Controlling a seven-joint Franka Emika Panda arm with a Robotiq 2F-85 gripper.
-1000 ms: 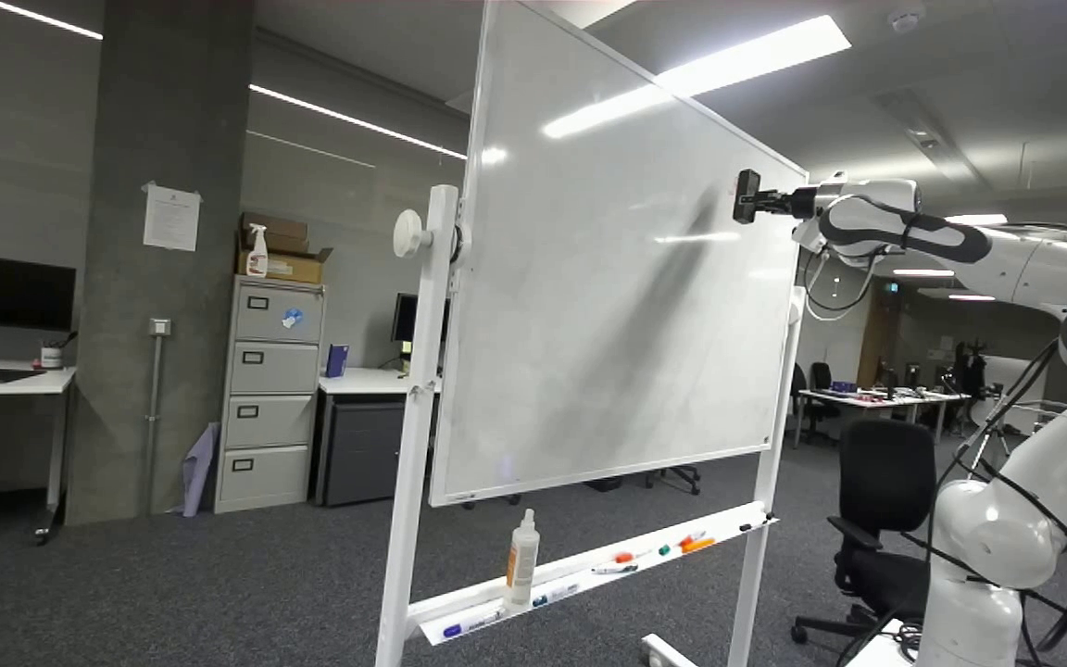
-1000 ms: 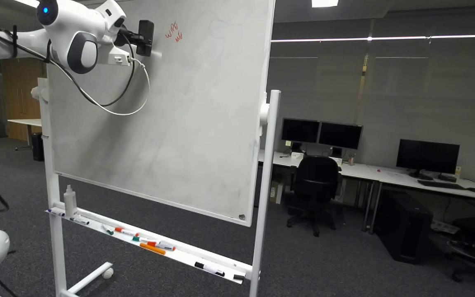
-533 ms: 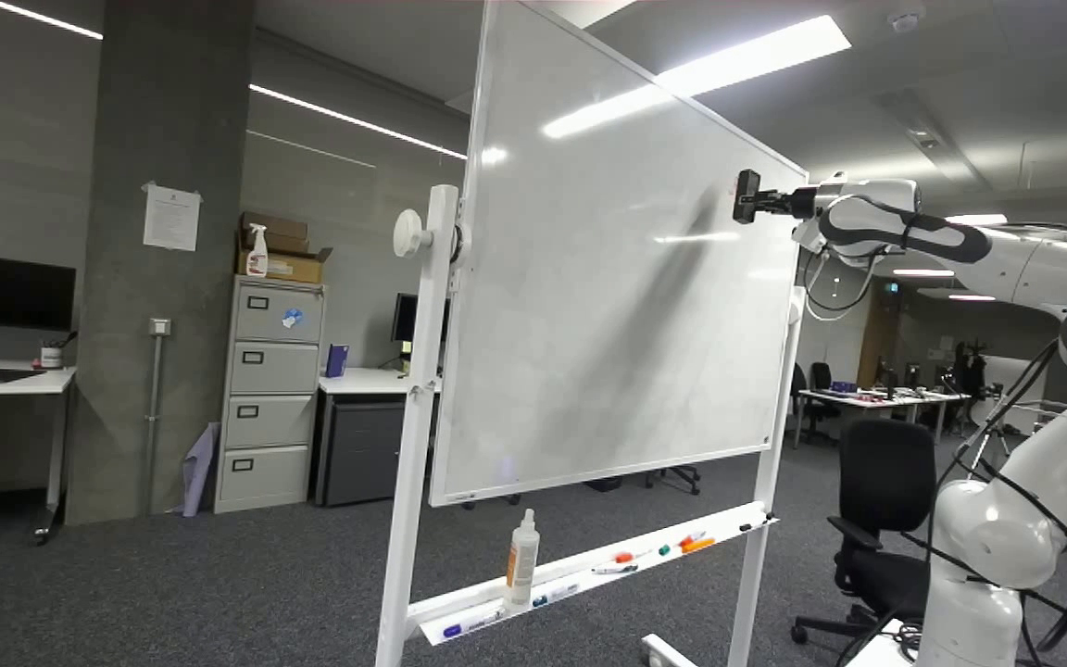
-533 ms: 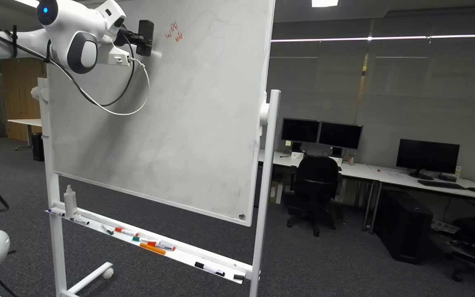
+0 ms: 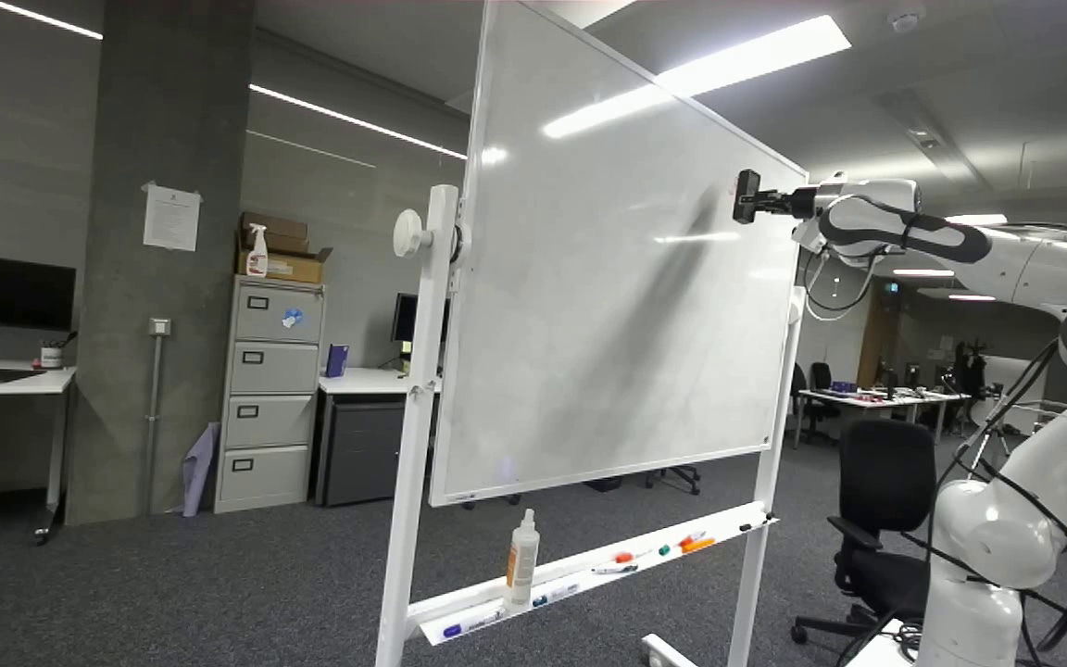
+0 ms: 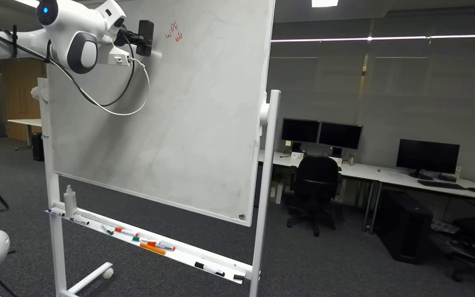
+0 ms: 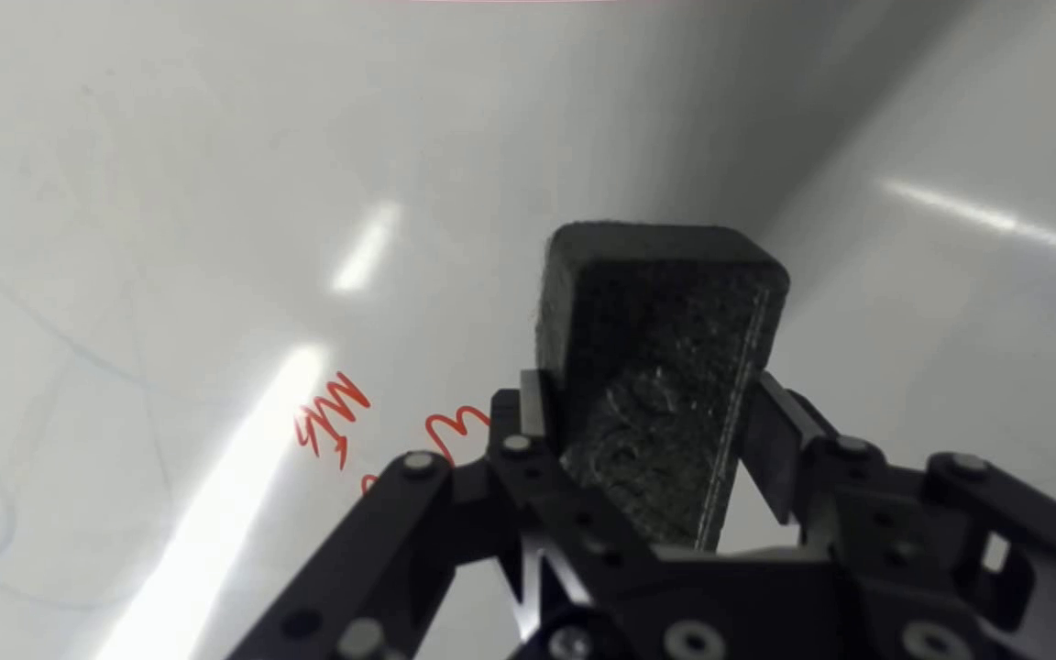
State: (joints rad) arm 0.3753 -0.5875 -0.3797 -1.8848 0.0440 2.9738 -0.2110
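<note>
Nothing has visibly moved in the past second: a black two-fingered gripper (image 7: pixel 654 431) clamps a black, rectangular, felt-like eraser (image 7: pixel 665 353) near a white-framed, glossy whiteboard (image 6: pixel 188 119), beside red handwriting (image 6: pixel 174 32). An off-centre press could twist the eraser loose.

The black block (image 7: pixel 665 390) (pale-streaked) is held upright before the whiteboard (image 6: pixel 184 111).
</note>
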